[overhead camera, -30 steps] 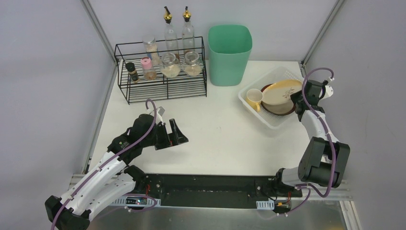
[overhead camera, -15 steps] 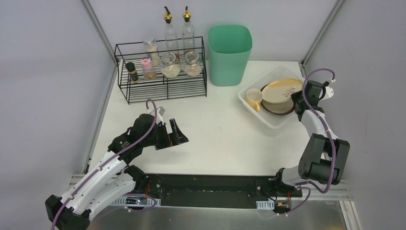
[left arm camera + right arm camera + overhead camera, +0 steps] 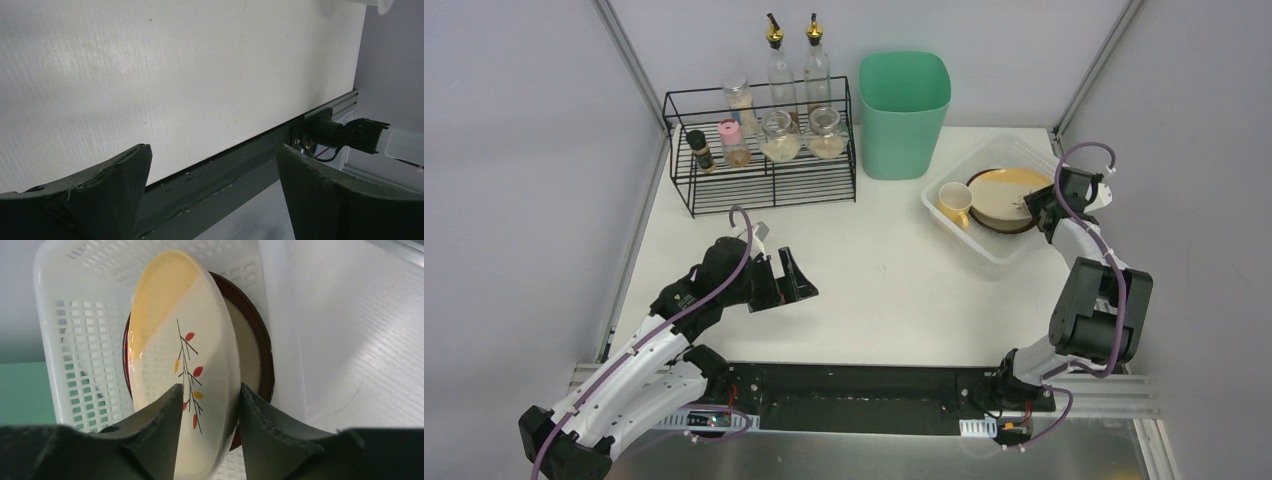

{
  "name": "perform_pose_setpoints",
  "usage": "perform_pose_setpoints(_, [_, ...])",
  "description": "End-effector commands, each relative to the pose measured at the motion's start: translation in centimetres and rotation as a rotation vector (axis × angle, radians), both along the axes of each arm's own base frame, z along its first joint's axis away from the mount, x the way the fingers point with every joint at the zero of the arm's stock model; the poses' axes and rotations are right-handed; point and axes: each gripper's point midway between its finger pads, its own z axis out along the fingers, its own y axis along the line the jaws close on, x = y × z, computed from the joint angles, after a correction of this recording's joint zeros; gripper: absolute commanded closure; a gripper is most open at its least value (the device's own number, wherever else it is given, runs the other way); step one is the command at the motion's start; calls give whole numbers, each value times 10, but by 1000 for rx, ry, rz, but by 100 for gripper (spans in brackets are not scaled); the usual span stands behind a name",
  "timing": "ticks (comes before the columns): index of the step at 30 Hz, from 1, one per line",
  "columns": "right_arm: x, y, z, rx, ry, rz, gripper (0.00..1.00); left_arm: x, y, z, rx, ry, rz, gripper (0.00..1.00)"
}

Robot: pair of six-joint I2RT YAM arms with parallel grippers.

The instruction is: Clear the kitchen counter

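The kitchen counter (image 3: 884,280) is a white tabletop, also seen in the left wrist view (image 3: 150,75). My right gripper (image 3: 1041,205) reaches into a white mesh basket (image 3: 989,250) at the right. It is opening around the rim of a cream and yellow plate with a leaf pattern (image 3: 165,330). In the right wrist view my gripper (image 3: 207,390) is letting go of that plate on a brown plate (image 3: 262,355) in the basket (image 3: 75,315). A yellow mug (image 3: 954,203) lies in the basket too. My left gripper (image 3: 792,290) hovers open and empty over the counter's near left (image 3: 212,150).
A black wire rack (image 3: 764,185) with jars and bottles stands at the back left. A green bin (image 3: 904,110) stands behind the basket. Grey walls and metal rails edge the counter. The black base rail (image 3: 864,395) runs along the near edge.
My right gripper has moved down with the cream plate, bringing it flatter onto the brown plate. The left arm has not moved.
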Motion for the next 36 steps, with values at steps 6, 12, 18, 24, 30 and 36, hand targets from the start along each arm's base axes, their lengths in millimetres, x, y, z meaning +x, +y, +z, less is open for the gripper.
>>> perform_pose_setpoints(6, [8,-1,17,-34,66,11,42,0,-6,3,-23,-20,-27,1])
perform_pose_setpoints(12, [6,-3,15,-100,246,31,35,-1,-6,-1,-23,-13,-30,1])
perform_pose_setpoints(18, [6,-2,12,-121,350,72,29,-1,-6,-1,-27,-18,-33,1])
perform_pose_setpoints(24, [8,2,15,-114,380,101,25,0,-7,-1,-27,-21,-38,1])
perform_pose_setpoints(30, [8,2,18,-117,408,118,23,0,-8,-4,-27,-23,-44,1])
perform_pose_setpoints(36, [5,4,29,-126,392,119,23,0,-9,-5,-30,-27,-49,1])
